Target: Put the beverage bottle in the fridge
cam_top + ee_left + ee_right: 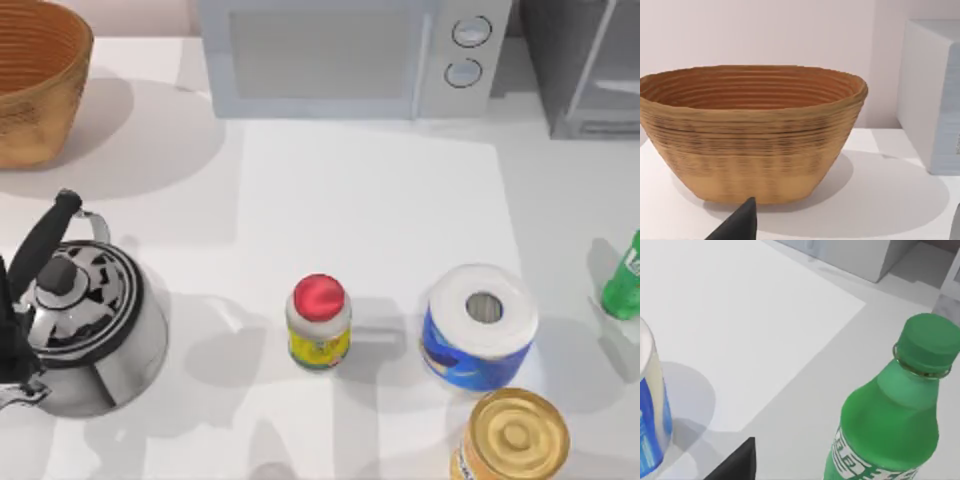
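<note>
You have the beverage bottle standing at the far right edge of the worktop in the top view, partly cut off by the frame, upright. In the right wrist view the same green bottle is close to the camera, cap on, white lettering on its label, and a single dark fingertip of your right tool shows low in the picture, apart from the bottle. From that one fingertip you cannot tell whether the right tool is released or clenched; it is not touching the bottle on the side that shows.

The fridge sits at the back right corner of the worktop, well behind the bottle, with the white microwave just beside it toward the left.

Between the bottle and the middle of the worktop stands the blue-wrapped paper roll, and just in front of it a gold-lidded can. The red-capped white bottle with a yellow label stands near the centre front. A steel kettle with a black handle is at the front left, and the wicker basket is at the back left corner.

The left wrist view faces that basket and shows one dark fingertip of the left tool; what looks like part of the left arm sits at the left edge of the top view beside the kettle, and the left tool's state cannot be told either.
</note>
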